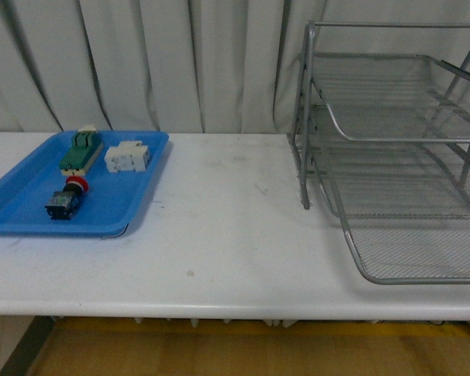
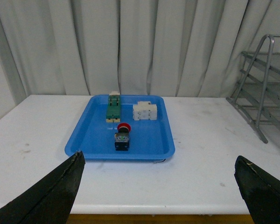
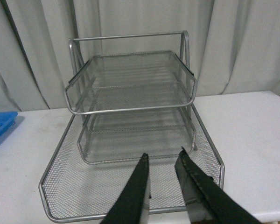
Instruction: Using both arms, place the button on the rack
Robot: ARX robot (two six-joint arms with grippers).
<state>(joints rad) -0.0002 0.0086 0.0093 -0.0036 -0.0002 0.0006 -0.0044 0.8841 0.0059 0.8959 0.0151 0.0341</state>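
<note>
The button lies in the blue tray at the left of the table, its red cap toward the curtain; in the left wrist view the button sits ahead of my left gripper, which is open and empty, back from the table's front edge. The silver wire-mesh rack stands at the right. My right gripper is partly open and empty and points at the rack, above its lowest tier's front. Neither arm shows in the front view.
A green-and-cream terminal block and a white block also lie in the tray. A pale curtain hangs behind the white table.
</note>
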